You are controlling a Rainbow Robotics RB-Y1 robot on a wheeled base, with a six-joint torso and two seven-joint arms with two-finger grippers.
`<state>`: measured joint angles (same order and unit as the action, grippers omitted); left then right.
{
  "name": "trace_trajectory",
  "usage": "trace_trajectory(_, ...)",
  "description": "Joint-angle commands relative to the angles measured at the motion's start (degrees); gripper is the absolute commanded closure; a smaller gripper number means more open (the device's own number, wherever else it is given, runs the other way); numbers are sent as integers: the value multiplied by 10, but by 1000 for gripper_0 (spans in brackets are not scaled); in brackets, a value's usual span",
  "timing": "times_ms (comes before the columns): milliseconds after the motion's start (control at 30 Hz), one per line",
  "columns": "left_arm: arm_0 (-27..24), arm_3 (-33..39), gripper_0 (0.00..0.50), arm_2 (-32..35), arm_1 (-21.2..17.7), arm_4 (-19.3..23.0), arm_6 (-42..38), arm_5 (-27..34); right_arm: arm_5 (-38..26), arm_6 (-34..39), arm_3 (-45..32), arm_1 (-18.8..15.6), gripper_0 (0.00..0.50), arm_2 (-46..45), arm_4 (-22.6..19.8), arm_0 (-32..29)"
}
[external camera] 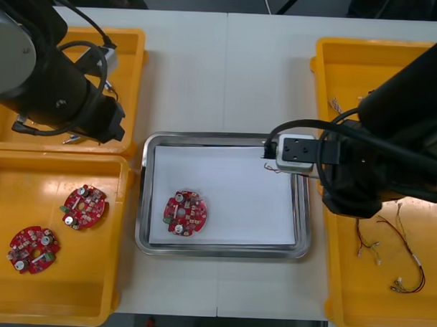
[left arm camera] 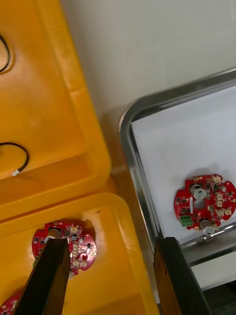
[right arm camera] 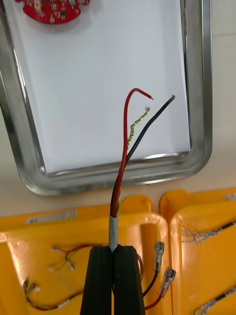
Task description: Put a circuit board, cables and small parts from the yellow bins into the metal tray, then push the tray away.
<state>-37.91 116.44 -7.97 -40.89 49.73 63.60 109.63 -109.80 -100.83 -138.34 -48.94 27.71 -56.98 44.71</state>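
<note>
One cable (right arm camera: pixel 113 229) in right hand (right arm camera: pixel 112 249)

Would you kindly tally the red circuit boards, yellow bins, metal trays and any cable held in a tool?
Red circuit boards: 3
Yellow bins: 4
Metal tray: 1
Cable held by the right tool, beside the tray's rim: 1
Total: 9
</note>
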Motion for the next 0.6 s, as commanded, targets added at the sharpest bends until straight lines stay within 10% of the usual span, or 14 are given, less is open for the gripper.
trace_trajectory(33,-19,-30,0,37,-33,-26,64,4,-2,29,28,54,500,53,43,37)
trace_trajectory(600,-37,-205,0,134,-45,-92,289,-11,144,31,167,90,500,203,127,27)
